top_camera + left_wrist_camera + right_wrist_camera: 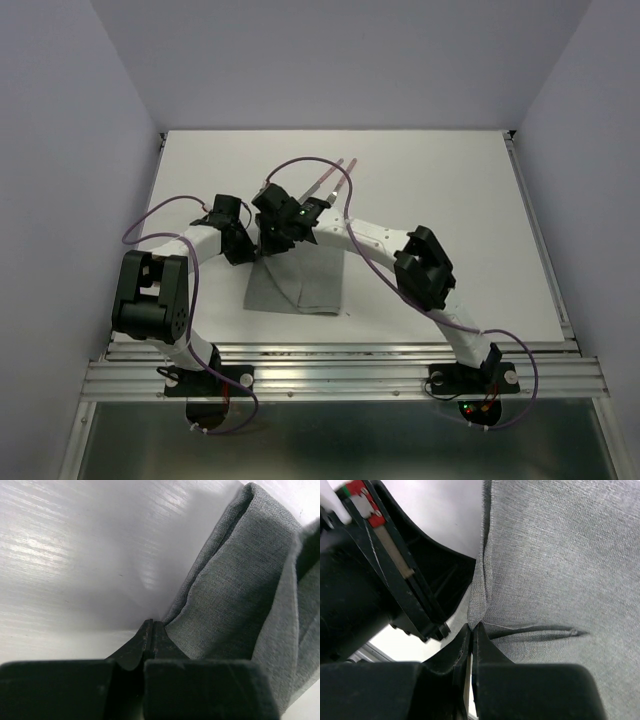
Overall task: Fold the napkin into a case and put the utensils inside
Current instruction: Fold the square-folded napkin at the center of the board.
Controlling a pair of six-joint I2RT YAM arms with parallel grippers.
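Right claw (471, 628) (closed) on napkin (555, 555) edge

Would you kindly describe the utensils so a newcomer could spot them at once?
On the white table, find the grey napkin near the middle. Beyond it, toward the far edge, lie the utensils: two slim, straight pinkish sticks side by side, unlike the looping purple cables.

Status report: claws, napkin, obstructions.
Left claw shut on napkin edge. Right claw shut alongside, same edge. Utensils lie past the claws, off the napkin.
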